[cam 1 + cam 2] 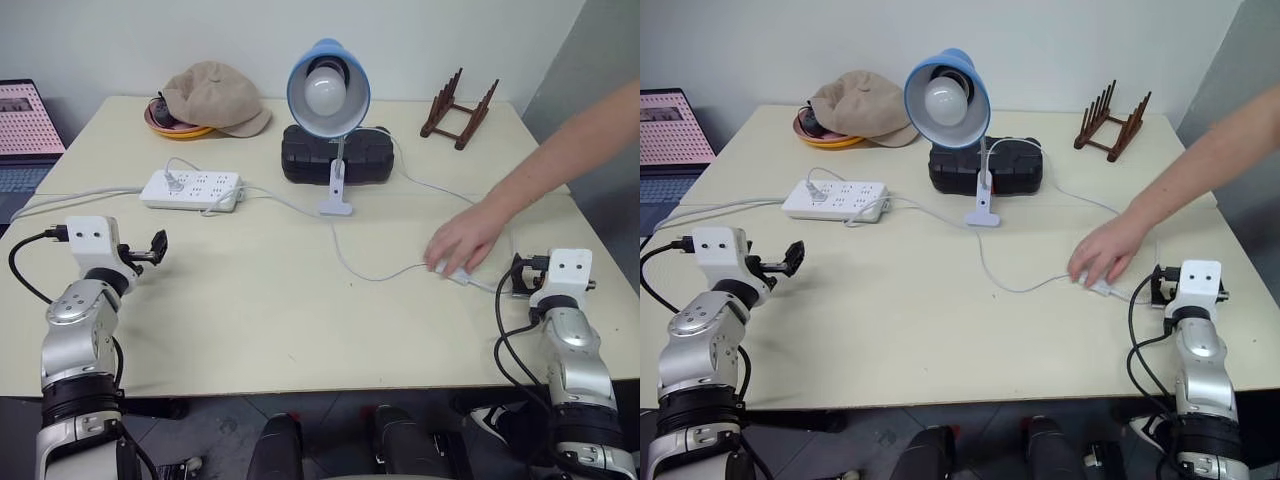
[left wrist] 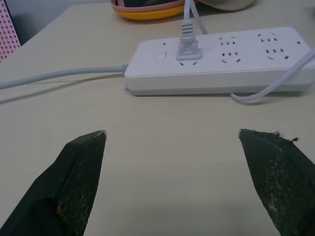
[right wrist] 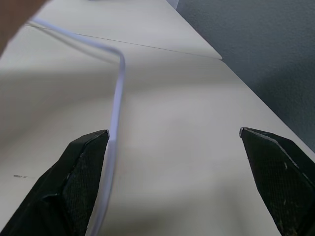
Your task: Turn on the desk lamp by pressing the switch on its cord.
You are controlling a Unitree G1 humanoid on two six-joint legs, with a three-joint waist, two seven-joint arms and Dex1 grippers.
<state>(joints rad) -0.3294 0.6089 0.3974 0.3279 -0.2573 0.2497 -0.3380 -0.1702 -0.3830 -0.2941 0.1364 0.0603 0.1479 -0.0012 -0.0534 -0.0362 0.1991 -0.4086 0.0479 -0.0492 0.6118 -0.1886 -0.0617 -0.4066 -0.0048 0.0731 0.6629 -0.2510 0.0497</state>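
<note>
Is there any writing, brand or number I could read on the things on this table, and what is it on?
None can be read.
Power strip: socket holes and a plug, no legible marking.
Laptop screen: a pink dotted pattern, too small to read.
Desk lamp, black case, cap: no text shows.
</note>
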